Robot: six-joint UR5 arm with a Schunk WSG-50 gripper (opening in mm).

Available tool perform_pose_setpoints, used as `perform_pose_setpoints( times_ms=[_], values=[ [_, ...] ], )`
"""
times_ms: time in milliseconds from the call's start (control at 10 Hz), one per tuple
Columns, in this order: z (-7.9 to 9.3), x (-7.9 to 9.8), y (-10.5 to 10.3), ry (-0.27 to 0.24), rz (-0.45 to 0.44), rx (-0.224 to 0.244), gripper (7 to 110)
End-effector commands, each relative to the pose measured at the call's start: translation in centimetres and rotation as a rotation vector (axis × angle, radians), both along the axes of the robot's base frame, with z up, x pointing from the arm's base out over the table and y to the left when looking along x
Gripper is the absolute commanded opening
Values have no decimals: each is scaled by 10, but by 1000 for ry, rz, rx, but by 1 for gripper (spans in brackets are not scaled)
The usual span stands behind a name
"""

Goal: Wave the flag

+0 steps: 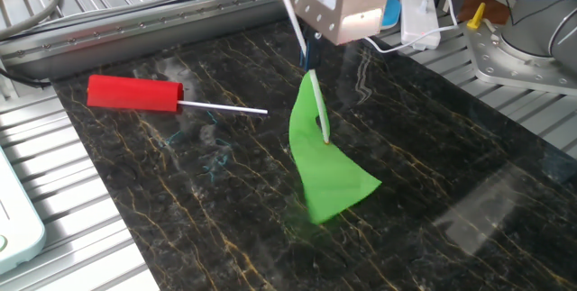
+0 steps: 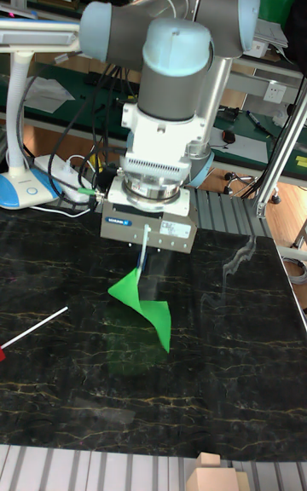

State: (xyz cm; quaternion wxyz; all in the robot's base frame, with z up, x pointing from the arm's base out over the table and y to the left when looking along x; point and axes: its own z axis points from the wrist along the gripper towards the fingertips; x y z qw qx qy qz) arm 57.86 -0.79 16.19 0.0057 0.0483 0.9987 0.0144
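We are holding the flag (image 1: 326, 167) up by its stick.

Our gripper (image 1: 306, 55) is pinching the thin white stick, jaws nearly closed, above the dark marble table (image 1: 469, 192). The green cloth is hanging toward 6 o'clock, its lower corner near or touching the table. The red rolled flag (image 1: 135, 93) is lying well apart at 9 o'clock.

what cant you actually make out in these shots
- Gripper fingertips: partly hidden behind the flag's stick in the tall fixed view.
- Red flag: cut off by the left edge in the tall fixed view.
- Arm above the gripper: cropped in the fixed view.
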Motion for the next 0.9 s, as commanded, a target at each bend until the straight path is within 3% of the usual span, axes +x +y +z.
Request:
perform_pose_setpoints(
  times_ms=[0, 600, 800],
  values=[
    [8, -9, -7, -32, 13, -31, 7],
    [11, -11, -8, -34, 28, -46, 7],
    [5, 2, -10, -31, 54, -35, 7]
  ],
)
